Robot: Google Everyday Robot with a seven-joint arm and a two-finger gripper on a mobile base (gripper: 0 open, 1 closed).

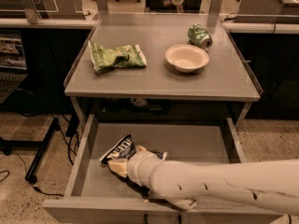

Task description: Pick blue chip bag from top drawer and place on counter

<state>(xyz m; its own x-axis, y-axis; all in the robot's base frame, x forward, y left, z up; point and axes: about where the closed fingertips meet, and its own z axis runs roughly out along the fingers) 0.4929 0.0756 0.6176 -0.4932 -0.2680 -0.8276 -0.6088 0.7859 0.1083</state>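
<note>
Camera view, gripper (120, 165) seemingly on blue chip bag (117, 150), top drawer (196, 143)

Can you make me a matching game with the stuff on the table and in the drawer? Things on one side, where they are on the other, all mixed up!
Things:
1 bowl
2 green bag
3 can
4 gripper

Places:
a counter, left side
b in the drawer, at the blue bag
c counter, just in front of the can
d counter, back right, lying on its side

Pairs: 1-c, 2-a, 3-d, 4-b
</note>
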